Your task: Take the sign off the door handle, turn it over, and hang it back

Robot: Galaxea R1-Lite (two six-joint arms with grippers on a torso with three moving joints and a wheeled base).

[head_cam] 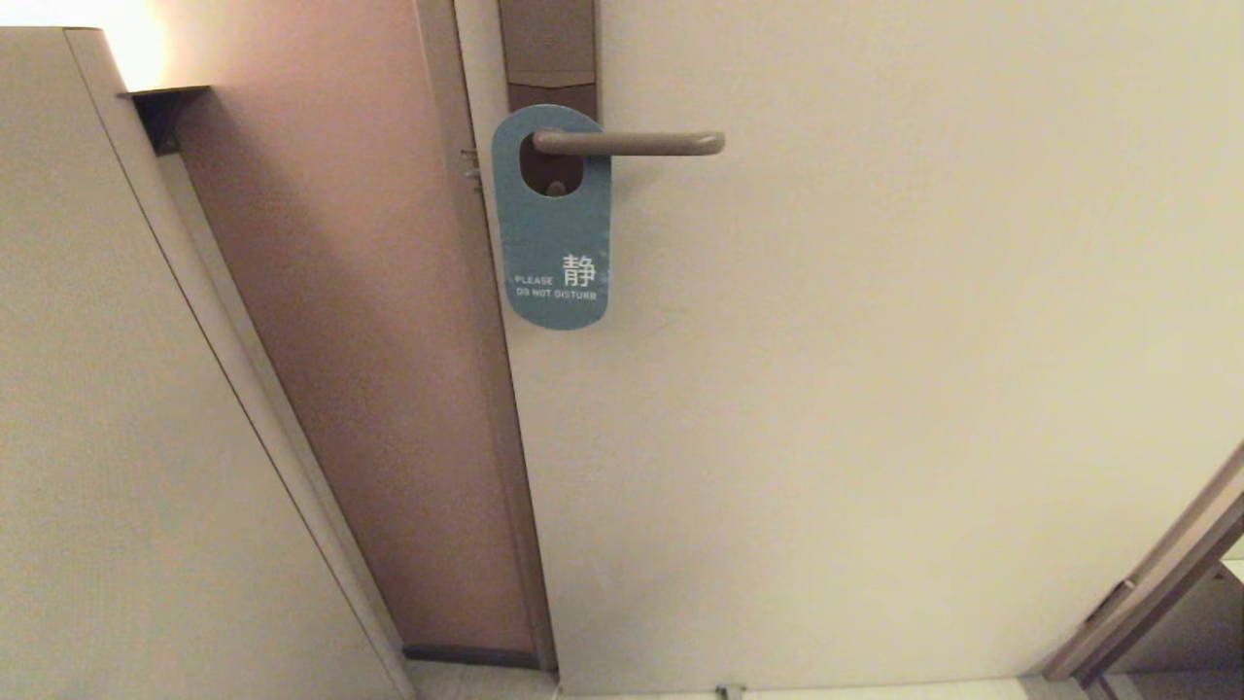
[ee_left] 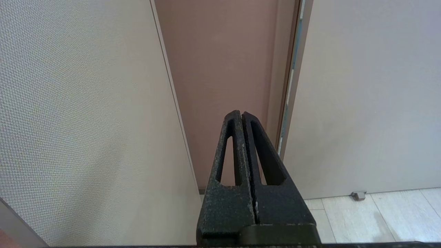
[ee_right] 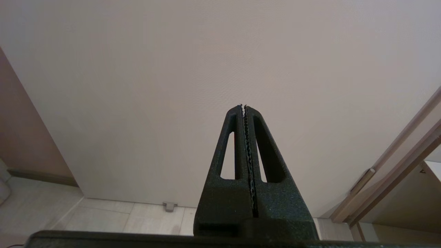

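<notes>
The sign [head_cam: 554,243] hangs on the door handle [head_cam: 632,144] in the head view, teal-blue side out, reading "PLEASE DO NOT DISTURB". The handle's lever passes through the sign's oval hole, in front of a brown backplate [head_cam: 547,49]. Neither arm shows in the head view. My left gripper [ee_left: 240,113] is shut and empty, pointing at the brown door frame low down near the floor. My right gripper [ee_right: 243,106] is also shut with nothing in it, facing the pale door low down. The sign and handle are outside both wrist views.
The pale door [head_cam: 875,389] fills most of the head view, with a brown frame panel [head_cam: 389,369] to its left and a textured wall [head_cam: 117,437] further left. A small door stop [ee_right: 169,206] sits on the tiled floor. Another door frame [head_cam: 1157,583] stands at the lower right.
</notes>
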